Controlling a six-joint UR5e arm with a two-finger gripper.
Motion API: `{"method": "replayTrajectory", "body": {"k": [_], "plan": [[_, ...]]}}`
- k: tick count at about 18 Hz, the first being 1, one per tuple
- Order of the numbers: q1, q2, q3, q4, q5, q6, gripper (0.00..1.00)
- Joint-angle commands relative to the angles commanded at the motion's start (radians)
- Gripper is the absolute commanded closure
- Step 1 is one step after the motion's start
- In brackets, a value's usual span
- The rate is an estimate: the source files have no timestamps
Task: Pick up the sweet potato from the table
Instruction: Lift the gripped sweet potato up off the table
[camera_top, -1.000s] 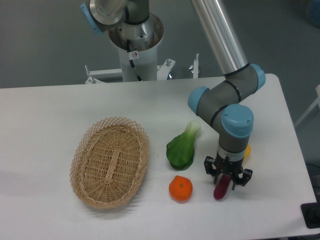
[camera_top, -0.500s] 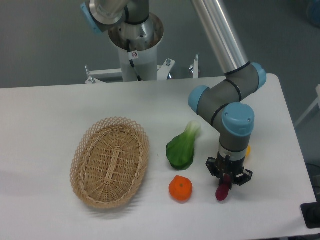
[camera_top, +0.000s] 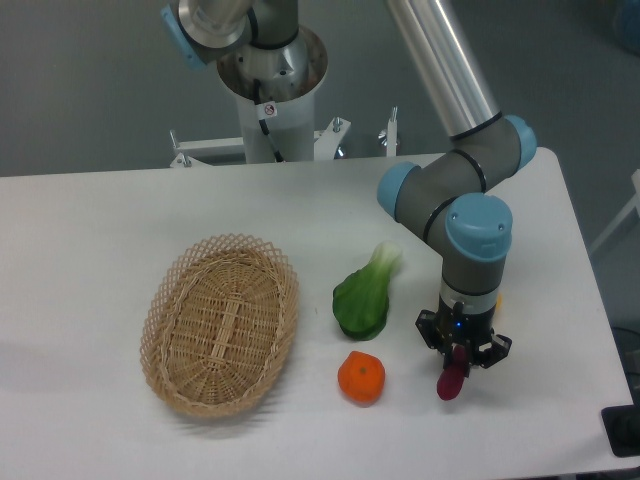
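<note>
now i see my black two-finger gripper (camera_top: 461, 357) clamped on the slim dark magenta sweet potato (camera_top: 452, 379) over the white matte table (camera_top: 120, 220).

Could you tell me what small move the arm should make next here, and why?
Probably a short straight lift: the gripper appears shut on the sweet potato, whose lower end looks close to or touching the table, with the orange beside it.

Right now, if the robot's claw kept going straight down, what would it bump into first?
The gripper points down at the sweet potato, already between its fingers, with the table probably just beneath.
</note>
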Motion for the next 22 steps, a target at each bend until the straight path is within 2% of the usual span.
{"method": "replayTrajectory", "body": {"k": [4,6,9,13,16,18,22], "plan": [[0.020,0.058,-0.011,-0.020,-0.006,0.073,0.67],[0.026,0.090,-0.014,-0.060,-0.005,0.094,0.67],[0.032,0.147,0.000,-0.202,-0.003,0.097,0.67],[0.028,0.241,0.005,-0.360,-0.005,0.117,0.67],[0.023,0.299,0.003,-0.445,-0.006,0.124,0.67],[0.020,0.318,0.005,-0.471,-0.008,0.138,0.67],[0.018,0.324,0.014,-0.472,-0.011,0.138,0.67]]}}
